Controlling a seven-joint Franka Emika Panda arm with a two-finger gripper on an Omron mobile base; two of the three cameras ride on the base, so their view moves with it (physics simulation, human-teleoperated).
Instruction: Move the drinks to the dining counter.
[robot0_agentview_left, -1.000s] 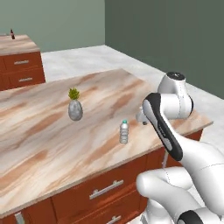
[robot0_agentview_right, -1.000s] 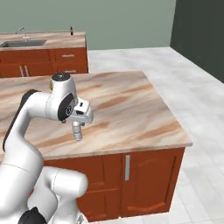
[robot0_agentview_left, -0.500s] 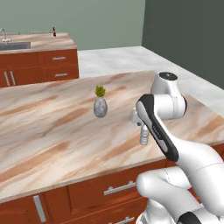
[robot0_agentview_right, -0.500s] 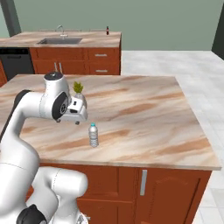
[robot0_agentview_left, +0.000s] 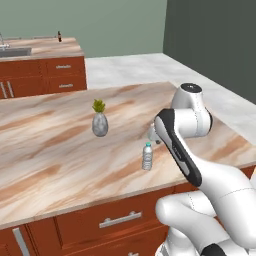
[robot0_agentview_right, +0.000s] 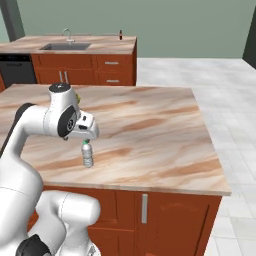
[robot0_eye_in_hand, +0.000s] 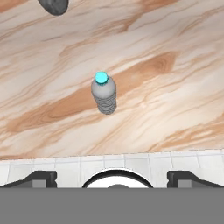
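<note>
A clear greyish water bottle (robot0_agentview_left: 147, 156) (robot0_agentview_right: 88, 154) (robot0_eye_in_hand: 104, 94) with a turquoise cap stands upright near the front edge of the marble island top (robot0_agentview_left: 50, 150). My gripper (robot0_agentview_right: 85, 132) (robot0_eye_in_hand: 112, 177) hangs a little above the bottle, open and empty, with its fingertips (robot0_eye_in_hand: 41, 177) wide apart. The dark cola bottle (robot0_agentview_left: 59, 36) (robot0_agentview_right: 120, 34) stands far off on the dining counter (robot0_agentview_left: 50, 48) (robot0_agentview_right: 107, 46), the one with the sink (robot0_agentview_right: 65, 46).
A grey speckled vase (robot0_agentview_left: 100, 124) (robot0_eye_in_hand: 53, 5) with a green plant stands on the island, left of and beyond the water bottle. Drawers and cabinet doors run below the island's front edge (robot0_agentview_left: 115, 220). Pale tiled floor (robot0_agentview_right: 220, 95) lies between the island and the far counter.
The whole picture has shifted as the base moved, bringing the sink counter into view. The water bottle now shows just below the gripper. The gripper has stayed open.
</note>
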